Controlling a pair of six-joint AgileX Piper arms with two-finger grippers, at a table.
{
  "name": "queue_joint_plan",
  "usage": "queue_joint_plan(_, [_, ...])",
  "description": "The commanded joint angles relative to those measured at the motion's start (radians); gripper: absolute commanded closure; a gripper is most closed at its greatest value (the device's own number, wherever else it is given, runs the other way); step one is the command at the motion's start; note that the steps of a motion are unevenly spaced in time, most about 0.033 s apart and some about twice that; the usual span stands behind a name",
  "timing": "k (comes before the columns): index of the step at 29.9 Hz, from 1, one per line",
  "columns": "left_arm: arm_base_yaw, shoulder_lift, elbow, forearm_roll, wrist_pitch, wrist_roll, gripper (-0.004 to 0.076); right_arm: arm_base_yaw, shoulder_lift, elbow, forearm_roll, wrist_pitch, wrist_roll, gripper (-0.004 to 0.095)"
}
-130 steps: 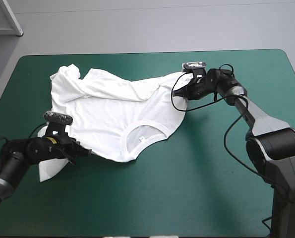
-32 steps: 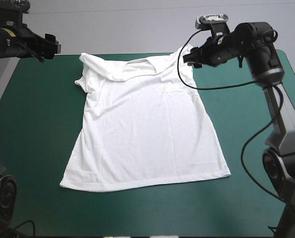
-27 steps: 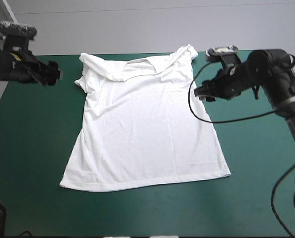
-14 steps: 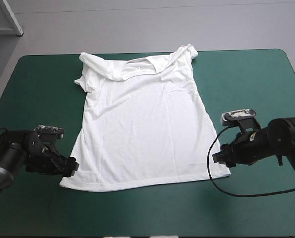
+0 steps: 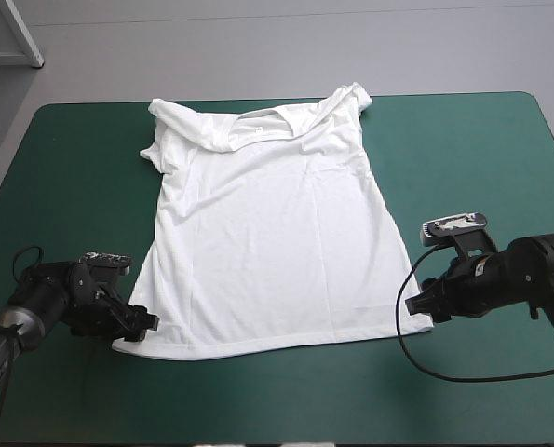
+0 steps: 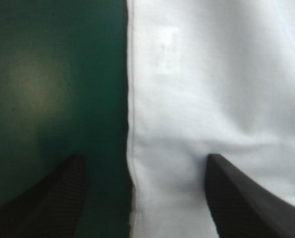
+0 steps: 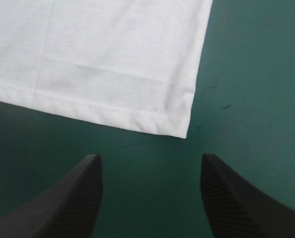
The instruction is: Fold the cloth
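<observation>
**While the T-shirt (image 5: 267, 233) lay spread flat, both grippers kept their fingers apart**

We could not read its neck label (image 5: 255, 131). Only the left arm reached low over the teal-green cover (image 5: 481, 168). The left gripper (image 6: 145, 161) straddled the shirt's side edge; the hem corner lay just ahead of the right gripper (image 7: 149, 161).
</observation>
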Motion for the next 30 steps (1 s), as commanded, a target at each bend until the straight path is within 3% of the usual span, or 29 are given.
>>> queue_joint_plan(1, [-0.002,0.035,-0.01,-0.086,-0.015,0.026,0.0379,-0.002,-0.015,0.012,-0.014,-0.091,-0.004,0.0355])
queue_joint_plan(5, [-0.002,0.059,-0.01,-0.096,-0.014,0.049,0.0559,-0.002,-0.011,0.082,-0.003,-0.19,-0.002,0.0355])
queue_joint_plan(10, [-0.002,0.059,-0.01,-0.096,-0.016,0.08,0.0704,-0.002,0.046,0.158,-0.005,-0.279,-0.002,0.0355])
queue_joint_plan(22, [-0.002,0.059,-0.01,-0.1,-0.019,0.103,0.0704,-0.002,0.305,0.203,0.046,-0.408,-0.015,0.0364])
queue_joint_plan(25, [-0.002,0.059,-0.01,-0.107,-0.027,0.103,0.0704,-0.002,0.331,0.203,0.086,-0.403,-0.046,0.0449])
queue_joint_plan(30, [-0.002,0.038,-0.01,-0.136,-0.027,0.107,0.0705,-0.002,0.333,0.203,0.177,-0.397,-0.129,0.0691])
